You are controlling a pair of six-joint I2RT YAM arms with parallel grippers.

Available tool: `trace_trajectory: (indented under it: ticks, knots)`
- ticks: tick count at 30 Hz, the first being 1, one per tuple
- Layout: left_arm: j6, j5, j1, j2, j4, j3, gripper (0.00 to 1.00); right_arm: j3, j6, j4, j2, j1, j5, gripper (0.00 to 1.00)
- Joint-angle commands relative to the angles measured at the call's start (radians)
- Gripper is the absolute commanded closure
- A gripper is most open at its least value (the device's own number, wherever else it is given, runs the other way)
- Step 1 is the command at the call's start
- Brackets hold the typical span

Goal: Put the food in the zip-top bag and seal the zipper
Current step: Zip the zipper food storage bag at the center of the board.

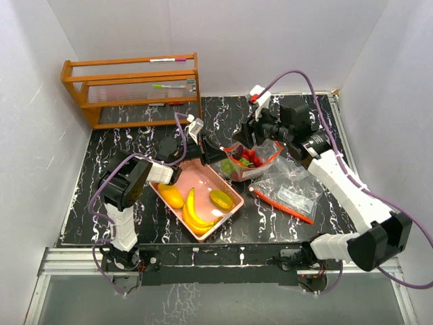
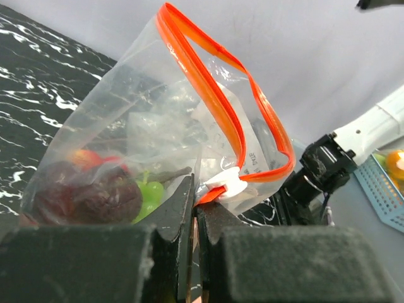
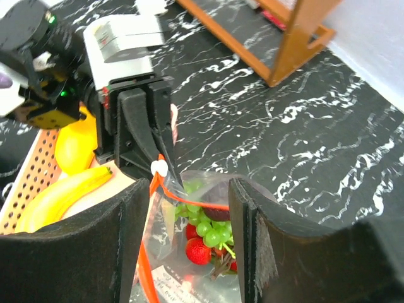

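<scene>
Across the black marbled table (image 1: 135,145), our left hand (image 2: 194,211) pinches the orange zipper rim of the bag (image 1: 256,164); our right hand (image 3: 189,192) hangs spread apart over its mouth. Strawberries (image 3: 197,249) and grapes (image 3: 213,232) sit inside; banana (image 1: 193,213) and mango (image 1: 170,196) lie in the pink basket (image 1: 203,177) alongside.

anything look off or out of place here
Nothing spilled or damaged. The only oddity is a second zip-top bag lying wrinkled and unused just right of the open bag that holds food.
</scene>
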Motion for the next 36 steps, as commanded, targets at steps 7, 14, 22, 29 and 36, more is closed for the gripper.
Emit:
trace_trajectory:
  ticks: [7,14,22,29,36]
  knots:
    - [0.256,0.073,-0.002,-0.208,-0.532,0.109,1.00,0.087,-0.138,0.006,0.097,-0.001,-0.323,0.50]
    - [0.308,0.039,-0.002,-0.261,-0.615,0.112,1.00,0.078,-0.133,-0.002,0.105,-0.002,-0.356,0.51]
    - [0.320,0.038,-0.002,-0.270,-0.648,0.145,1.00,0.104,-0.122,0.000,0.162,-0.002,-0.425,0.48]
    - [0.336,0.026,-0.002,-0.283,-0.679,0.149,1.00,0.072,-0.119,0.010,0.192,-0.002,-0.450,0.50]
    - [0.334,0.025,-0.002,-0.285,-0.681,0.159,1.00,0.079,-0.102,0.016,0.224,0.000,-0.461,0.53]
